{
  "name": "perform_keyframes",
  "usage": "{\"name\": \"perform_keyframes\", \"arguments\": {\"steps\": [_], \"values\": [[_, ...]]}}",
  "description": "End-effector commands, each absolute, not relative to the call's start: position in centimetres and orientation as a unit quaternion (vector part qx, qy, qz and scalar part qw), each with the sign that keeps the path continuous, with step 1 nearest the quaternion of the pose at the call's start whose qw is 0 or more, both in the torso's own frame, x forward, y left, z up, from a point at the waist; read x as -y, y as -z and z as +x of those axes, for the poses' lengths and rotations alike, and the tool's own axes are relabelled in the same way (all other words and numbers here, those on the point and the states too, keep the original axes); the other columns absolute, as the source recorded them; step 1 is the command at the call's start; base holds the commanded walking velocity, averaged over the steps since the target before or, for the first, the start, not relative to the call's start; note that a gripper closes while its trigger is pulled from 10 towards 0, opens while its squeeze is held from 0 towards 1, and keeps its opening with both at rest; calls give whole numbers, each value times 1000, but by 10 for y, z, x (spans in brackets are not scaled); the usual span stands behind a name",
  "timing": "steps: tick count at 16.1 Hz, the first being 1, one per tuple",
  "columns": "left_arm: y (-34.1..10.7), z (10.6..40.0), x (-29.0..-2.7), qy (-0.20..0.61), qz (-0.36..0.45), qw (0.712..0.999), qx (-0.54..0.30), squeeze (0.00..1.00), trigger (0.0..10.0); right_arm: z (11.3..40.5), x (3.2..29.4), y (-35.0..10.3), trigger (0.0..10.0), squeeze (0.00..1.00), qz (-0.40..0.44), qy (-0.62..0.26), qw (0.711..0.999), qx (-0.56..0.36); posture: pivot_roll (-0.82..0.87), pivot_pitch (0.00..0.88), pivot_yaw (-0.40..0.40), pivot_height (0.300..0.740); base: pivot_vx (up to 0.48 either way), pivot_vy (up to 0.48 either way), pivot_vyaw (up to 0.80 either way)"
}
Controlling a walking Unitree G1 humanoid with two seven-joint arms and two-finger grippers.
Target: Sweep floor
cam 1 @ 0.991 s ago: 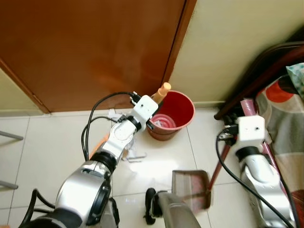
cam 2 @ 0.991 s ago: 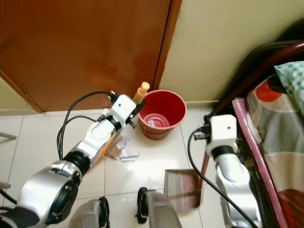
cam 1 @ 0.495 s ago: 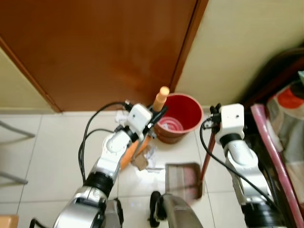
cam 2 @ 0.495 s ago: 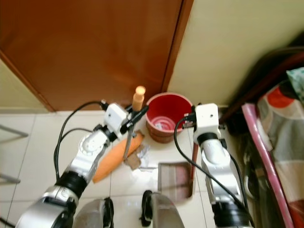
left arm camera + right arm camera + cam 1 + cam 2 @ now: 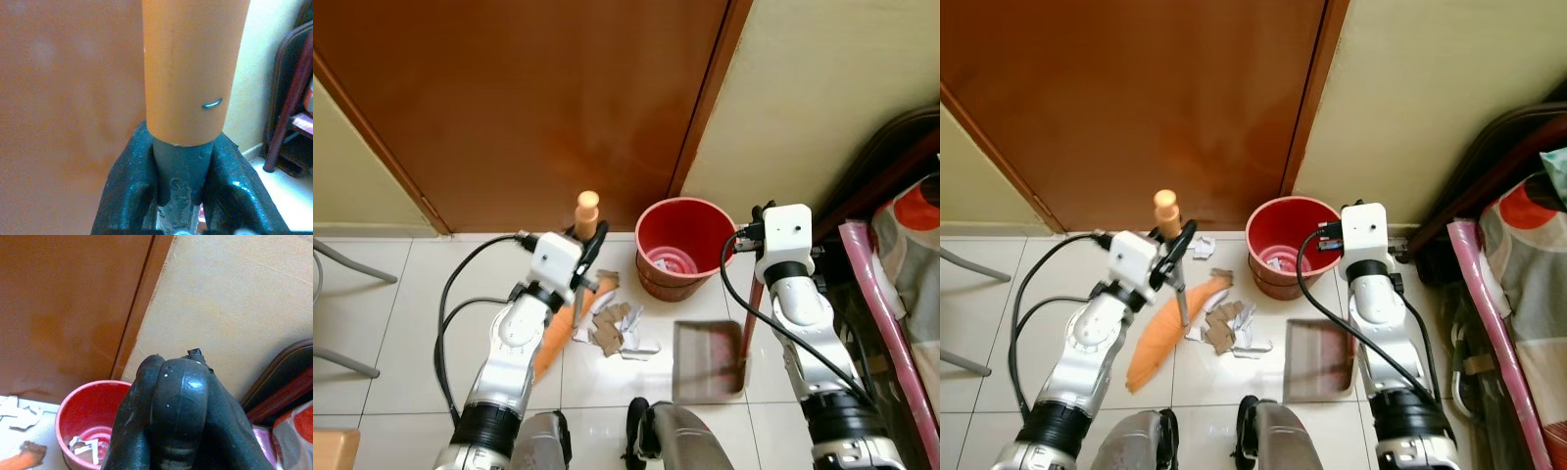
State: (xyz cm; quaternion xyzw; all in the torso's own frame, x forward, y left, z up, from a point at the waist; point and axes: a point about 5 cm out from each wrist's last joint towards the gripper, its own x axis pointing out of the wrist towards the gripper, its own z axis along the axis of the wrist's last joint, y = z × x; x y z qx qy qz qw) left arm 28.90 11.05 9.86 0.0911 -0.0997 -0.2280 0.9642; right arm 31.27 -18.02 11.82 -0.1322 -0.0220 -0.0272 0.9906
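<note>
Robot herds paper scraps toward waiting dustpan

Left tool [image 5: 178, 191] clamps the orange-bristled broom [image 5: 1167, 331] beside torn scraps [image 5: 1226, 325]; right tool [image 5: 168, 431] grips the brown dustpan [image 5: 1318, 358] upright, near the red plastic bucket [image 5: 1285, 245].

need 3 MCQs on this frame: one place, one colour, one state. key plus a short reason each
1. Where does the scrap pile lie?
A. inside the bucket
B. on the floor between broom head and dustpan
C. on the bed

2. What colour is the bucket?
A. red
B. blue
C. white

3. What state is the left end effector in?
A. open, hanging idle
B. shut on the dustpan
C. shut on the broom handle

Key: 1 B, the scraps sit on tile between the orange broom head and the dustpan. 2 A, its wall and rim are red. 3 C, its fingers clamp the broom handle.
</note>
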Motion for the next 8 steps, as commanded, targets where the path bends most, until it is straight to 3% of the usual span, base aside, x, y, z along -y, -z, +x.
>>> {"name": "perform_keyframes", "arguments": {"steps": [1,8], "values": [[-90,284,-112,224,85,968,78,0,10000,313,182,-119,10000,0,-133,34,990,27,17,127,-49,740,0,0,0],[-89,272,-99,244,69,966,41,0,10000,312,184,-106,10000,0,-118,42,992,24,2,81,-45,740,0,-309,0]]}}
